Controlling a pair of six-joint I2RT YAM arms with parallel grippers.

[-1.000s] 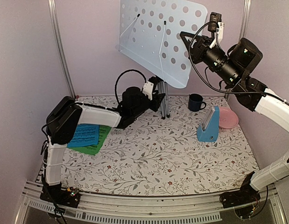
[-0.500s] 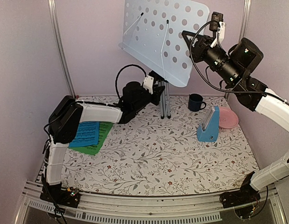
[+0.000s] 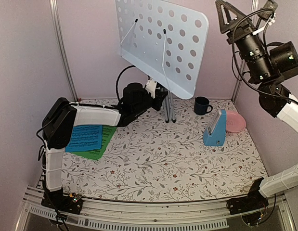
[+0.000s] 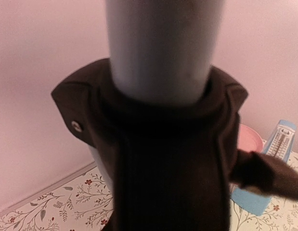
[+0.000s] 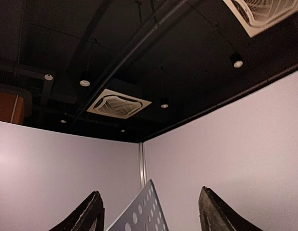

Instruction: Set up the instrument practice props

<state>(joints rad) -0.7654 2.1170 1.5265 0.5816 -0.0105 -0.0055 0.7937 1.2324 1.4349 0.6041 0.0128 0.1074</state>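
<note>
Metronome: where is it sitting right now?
In the top view, the metronome stands on the table's right side, beside the pink plate, with the dark mug behind it.

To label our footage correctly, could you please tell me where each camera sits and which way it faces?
Top external: above and behind, looking down at the floral table; both arms show.
Left wrist: close up on the silver pole of the pale blue-grey perforated music stand; own body not discernible.
Right wrist: tilted up at the ceiling; open right claw frames the bottom.
Shared: top and left wrist both show the small blue pyramid metronome.
</note>
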